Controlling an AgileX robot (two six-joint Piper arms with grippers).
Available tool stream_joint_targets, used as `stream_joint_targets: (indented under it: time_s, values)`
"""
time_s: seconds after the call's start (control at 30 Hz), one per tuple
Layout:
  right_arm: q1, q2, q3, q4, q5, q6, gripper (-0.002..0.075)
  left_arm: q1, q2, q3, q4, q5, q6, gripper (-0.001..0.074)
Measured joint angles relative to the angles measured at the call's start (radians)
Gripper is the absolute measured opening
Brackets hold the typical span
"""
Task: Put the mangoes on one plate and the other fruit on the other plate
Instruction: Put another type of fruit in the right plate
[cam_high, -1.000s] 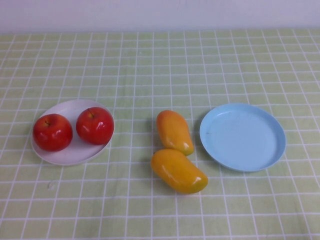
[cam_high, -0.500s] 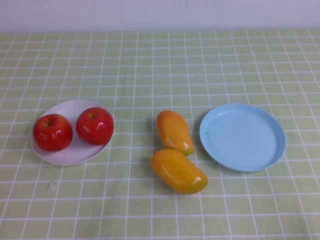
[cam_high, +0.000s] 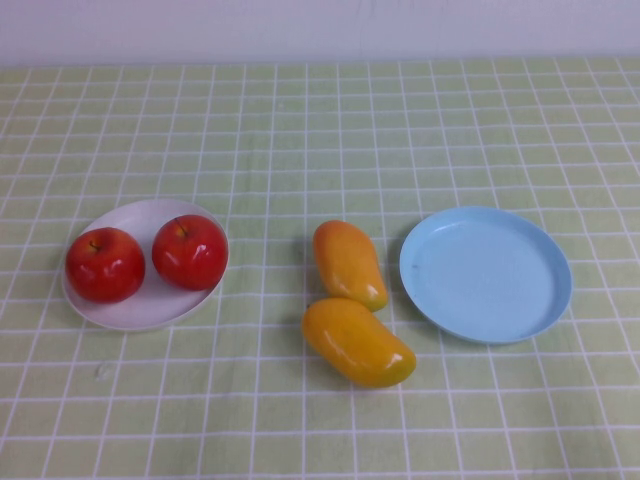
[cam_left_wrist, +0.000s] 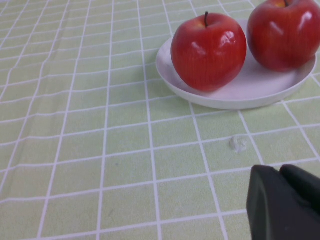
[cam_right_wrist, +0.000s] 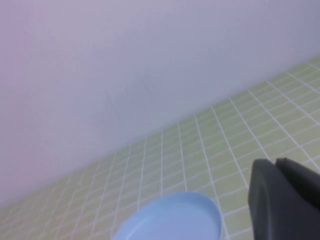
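Two red apples (cam_high: 105, 264) (cam_high: 190, 250) rest side by side on the white plate (cam_high: 140, 310) at the table's left. Two mangoes (cam_high: 349, 263) (cam_high: 358, 341) lie on the cloth in the middle, touching end to end, just left of the empty light blue plate (cam_high: 485, 273). Neither arm shows in the high view. My left gripper (cam_left_wrist: 280, 172) is shut and empty, hovering low over the cloth, near the white plate (cam_left_wrist: 235, 95) and its apples (cam_left_wrist: 208, 50) (cam_left_wrist: 284, 32). My right gripper (cam_right_wrist: 276, 162) is shut and empty, raised beside the blue plate (cam_right_wrist: 175, 220).
A green checked cloth (cam_high: 300, 140) covers the whole table. A pale wall (cam_right_wrist: 125, 65) runs along its far edge. A small wrinkle in the cloth (cam_left_wrist: 237, 144) sits in front of the white plate.
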Motion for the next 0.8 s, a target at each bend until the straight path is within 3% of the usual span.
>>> stream_joint_targets:
  time_s: [0.17, 0.37, 0.63, 0.8]
  values:
    - [0.000, 0.000, 0.000, 0.113, -0.007, 0.000, -0.0016, 0.000, 0.000, 0.000, 0.001, 0.000, 0.000, 0.0004]
    - [0.000, 0.154, -0.154, 0.155, 0.263, 0.000, -0.0017, 0.000, 0.000, 0.000, 0.001, 0.000, 0.000, 0.0004]
    - [0.000, 0.629, -0.552, -0.050, 0.821, -0.002, -0.0016, 0.000, 0.000, 0.000, 0.001, 0.000, 0.000, 0.0004]
    - [0.000, 0.844, -0.699, -0.193, 0.960, -0.009, -0.0016, 0.000, 0.000, 0.000, 0.001, 0.000, 0.000, 0.0004]
